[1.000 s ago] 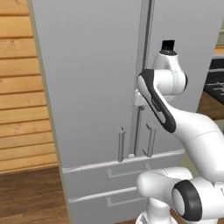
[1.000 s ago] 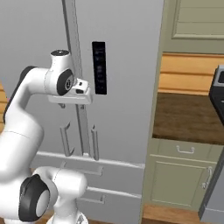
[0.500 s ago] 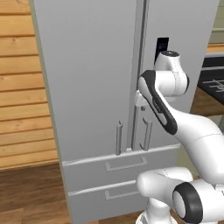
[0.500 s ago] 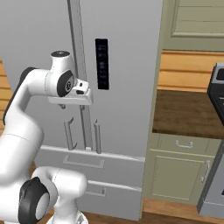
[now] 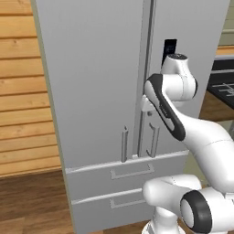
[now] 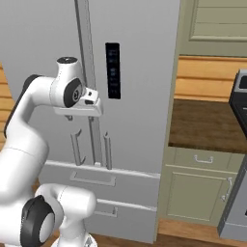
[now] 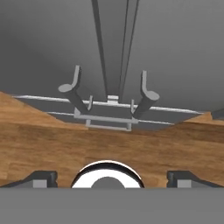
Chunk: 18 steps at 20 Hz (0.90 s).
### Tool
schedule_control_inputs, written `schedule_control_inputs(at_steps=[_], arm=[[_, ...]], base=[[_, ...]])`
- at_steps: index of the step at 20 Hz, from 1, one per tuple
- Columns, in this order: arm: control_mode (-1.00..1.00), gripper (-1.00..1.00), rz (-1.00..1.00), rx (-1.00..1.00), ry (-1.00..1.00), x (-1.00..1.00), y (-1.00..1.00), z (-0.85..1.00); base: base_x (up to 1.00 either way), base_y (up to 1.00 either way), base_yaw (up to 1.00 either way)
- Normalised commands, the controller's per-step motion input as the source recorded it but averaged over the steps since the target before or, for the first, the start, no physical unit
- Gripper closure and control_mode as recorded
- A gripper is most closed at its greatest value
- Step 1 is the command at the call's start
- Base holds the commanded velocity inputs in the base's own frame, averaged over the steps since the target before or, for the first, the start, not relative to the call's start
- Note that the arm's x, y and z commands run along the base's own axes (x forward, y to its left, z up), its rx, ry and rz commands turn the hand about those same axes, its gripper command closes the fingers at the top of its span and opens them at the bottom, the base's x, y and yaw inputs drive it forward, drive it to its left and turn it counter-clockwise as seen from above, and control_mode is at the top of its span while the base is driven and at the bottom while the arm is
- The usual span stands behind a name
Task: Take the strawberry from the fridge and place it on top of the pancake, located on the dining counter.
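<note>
The fridge has both doors shut. The gripper is wide open, holds nothing, and points down its front.

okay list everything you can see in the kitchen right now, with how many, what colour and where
fridge: one, light grey, both doors shut, straight ahead of the robot
door handles: two, grey vertical bars, either side of the door seam
fridge drawers: two, grey, below the doors, shut
control panel: one, black, on the right door
wood wall: tan planks, left of the fridge
counter: one, dark brown top, right of the fridge
cabinets: olive green, under that counter, and another above it
floor: brown wood
arm: one, white with dark joints, raised in front of the fridge doors
claw: one, dark tips, open, empty, pointing down in front of the fridge
</note>
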Motion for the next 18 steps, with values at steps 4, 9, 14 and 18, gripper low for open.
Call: schedule_control_inputs(at_steps=[4,9,14,18], arm=[[-1.00,-1.00,0.03,0.08,-0.03,0.41,-0.35,-0.89],[-1.00,-1.00,0.00,0.08,-0.01,0.80,-0.17,-0.68],[-1.00,-1.00,0.00,0.00,-0.03,0.70,-0.20,-0.37],[-1.00,-1.00,0.00,0.00,0.00,0.59,-0.37,-0.52]], base=[[0.00,0.00,0.00],[0.00,0.00,0.00],[0.00,0.00,0.00],[0.00,0.00,0.00]])
